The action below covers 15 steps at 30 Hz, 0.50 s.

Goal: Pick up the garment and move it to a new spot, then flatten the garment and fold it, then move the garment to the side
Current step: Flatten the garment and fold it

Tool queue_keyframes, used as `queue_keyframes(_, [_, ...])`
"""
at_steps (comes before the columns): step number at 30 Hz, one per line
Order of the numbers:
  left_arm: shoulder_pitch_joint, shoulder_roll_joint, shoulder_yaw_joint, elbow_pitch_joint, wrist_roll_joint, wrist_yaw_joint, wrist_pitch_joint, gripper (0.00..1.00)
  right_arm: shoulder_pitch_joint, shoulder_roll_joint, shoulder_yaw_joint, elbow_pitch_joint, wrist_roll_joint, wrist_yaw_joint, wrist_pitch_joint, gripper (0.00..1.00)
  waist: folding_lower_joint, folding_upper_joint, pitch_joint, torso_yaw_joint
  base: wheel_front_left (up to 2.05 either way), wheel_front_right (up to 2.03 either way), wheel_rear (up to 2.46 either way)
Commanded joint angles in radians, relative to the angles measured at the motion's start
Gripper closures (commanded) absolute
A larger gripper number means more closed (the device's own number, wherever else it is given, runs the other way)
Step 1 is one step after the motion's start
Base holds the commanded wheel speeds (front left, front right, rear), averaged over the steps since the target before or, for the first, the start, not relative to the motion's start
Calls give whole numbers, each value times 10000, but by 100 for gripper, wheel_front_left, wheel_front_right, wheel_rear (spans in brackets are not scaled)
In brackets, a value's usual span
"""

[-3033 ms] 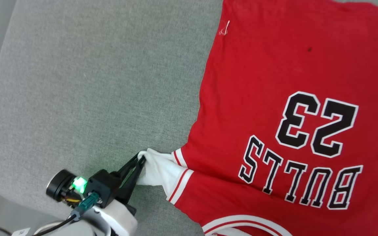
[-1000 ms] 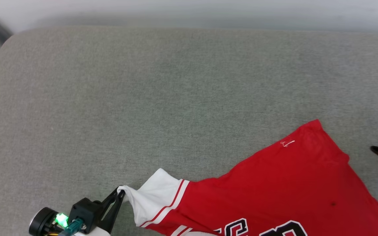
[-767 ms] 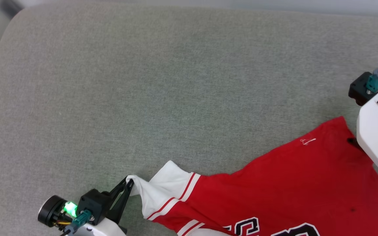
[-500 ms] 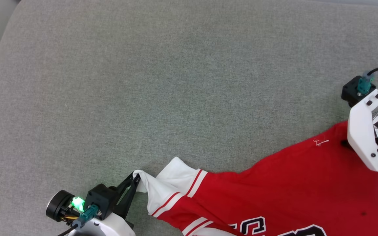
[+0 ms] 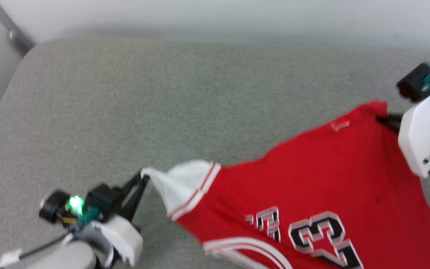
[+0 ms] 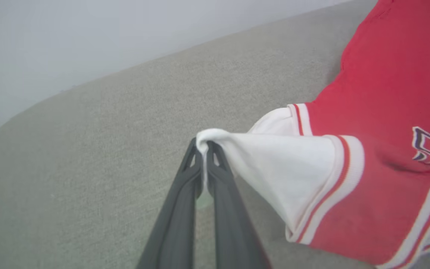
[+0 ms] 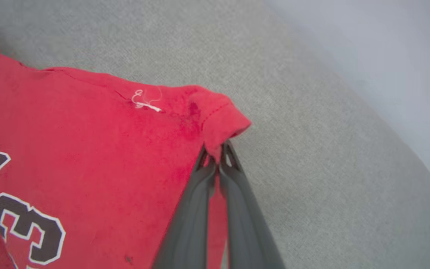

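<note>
- Currently left gripper point(image 6: 203, 146) is pinched tight on the tip of the white sleeve point(image 6: 274, 168), fingers pressed together over the cloth.
- right gripper point(image 7: 217, 156) is clamped on a red hem corner point(image 7: 224, 117), near a loose white thread point(image 7: 146, 102).
- garment point(image 5: 312, 179) is stretched between the two grippers over the grey cushion point(image 5: 144, 93), print side up, lower part off the head view's bottom edge.
- head view is blurred; can't tell how much cloth touches the cushion.
</note>
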State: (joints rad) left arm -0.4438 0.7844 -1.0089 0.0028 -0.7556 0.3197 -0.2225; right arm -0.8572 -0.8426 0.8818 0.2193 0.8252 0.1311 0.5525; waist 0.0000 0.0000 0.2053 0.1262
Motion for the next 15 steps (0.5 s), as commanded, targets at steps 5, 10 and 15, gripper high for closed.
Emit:
queue_keyframes(5, [-1410, 144, 560, 34, 193, -287, 142, 100, -809, -41, -595, 17, -147, -9, -938, 100, 0, 0, -405, -476, 0, 0, 0])
queue_keyframes(10, [-3256, -100, 964, 519, 479, -945, 358, 100, -1677, 123, -1140, 111, -505, -9, -1385, 100, 0, 0, -152, -678, 0, 0, 0])
queue_keyframes(15, [-5430, -495, 1337, 1247, 871, -1547, 663, 100, -2904, 364, -1635, 172, -1039, -9, -1480, 100, 0, 0, 529, -869, 0, 0, 0])
